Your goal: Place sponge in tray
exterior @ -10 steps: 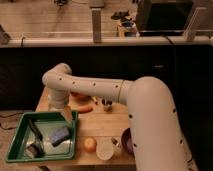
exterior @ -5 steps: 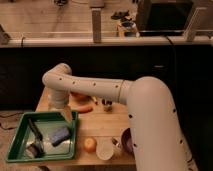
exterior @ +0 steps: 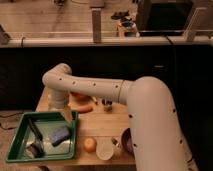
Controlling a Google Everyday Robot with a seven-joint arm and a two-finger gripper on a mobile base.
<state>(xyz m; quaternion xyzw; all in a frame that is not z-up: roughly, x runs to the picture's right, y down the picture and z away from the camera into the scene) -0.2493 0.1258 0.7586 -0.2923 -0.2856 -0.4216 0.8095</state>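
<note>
The sponge (exterior: pixel 59 135), a small blue block, lies inside the green tray (exterior: pixel 15 145) in its right half, beside a dark long-handled utensil (exterior: pixel 34 131). My arm comes from the lower right, bends at a white joint (exterior: pixel 57 80) and drops towards the tray's far right corner. The gripper (exterior: pixel 66 115) hangs just above that corner, up and to the right of the sponge and apart from it.
On the wooden table (exterior: pixel 102 122) an orange fruit (exterior: pixel 90 144), a white cup (exterior: pixel 105 149) and a purple bowl (exterior: pixel 127 141) stand right of the tray. An orange carrot-like object (exterior: pixel 83 108) and a small dark item (exterior: pixel 106 104) lie behind. A dark counter wall rises behind the table.
</note>
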